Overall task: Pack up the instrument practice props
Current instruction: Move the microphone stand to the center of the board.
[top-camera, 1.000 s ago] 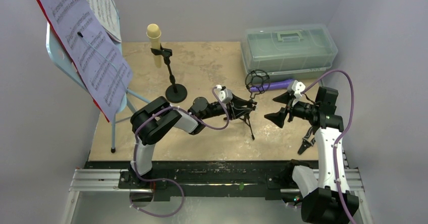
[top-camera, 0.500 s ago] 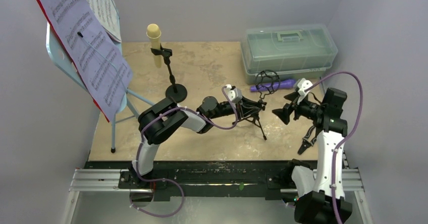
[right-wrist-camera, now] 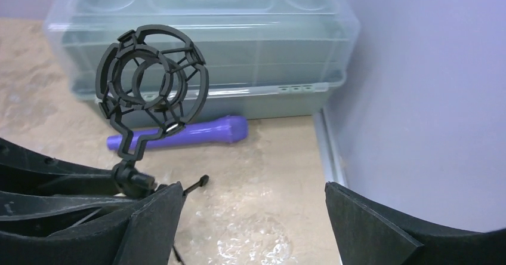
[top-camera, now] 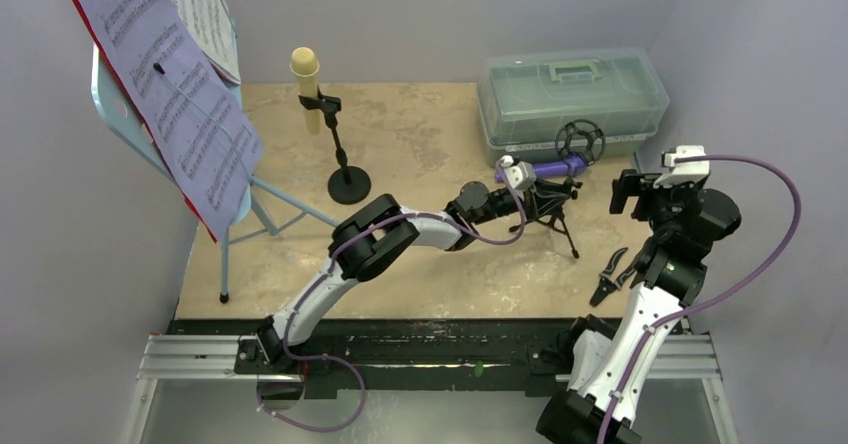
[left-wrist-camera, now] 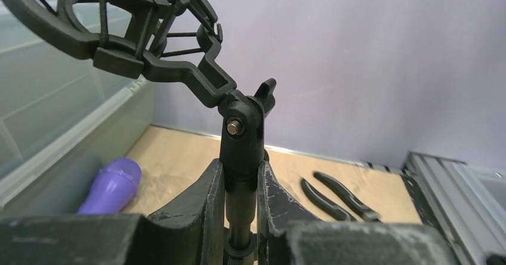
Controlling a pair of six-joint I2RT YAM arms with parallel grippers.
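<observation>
We see a robot test lab. Plain grey walls (top-camera: 450, 14) box in a small table (top-camera: 420, 134) on three sides. Along the bottom of the top view, a metal rail (top-camera: 190, 356) holds two robot arms, the left arm (top-camera: 370, 249) and the right arm (top-camera: 650, 304), with purple cables (top-camera: 745, 160) looping off them. At the upper left, a blue music rest (top-camera: 118, 114) stands like a prop.
</observation>
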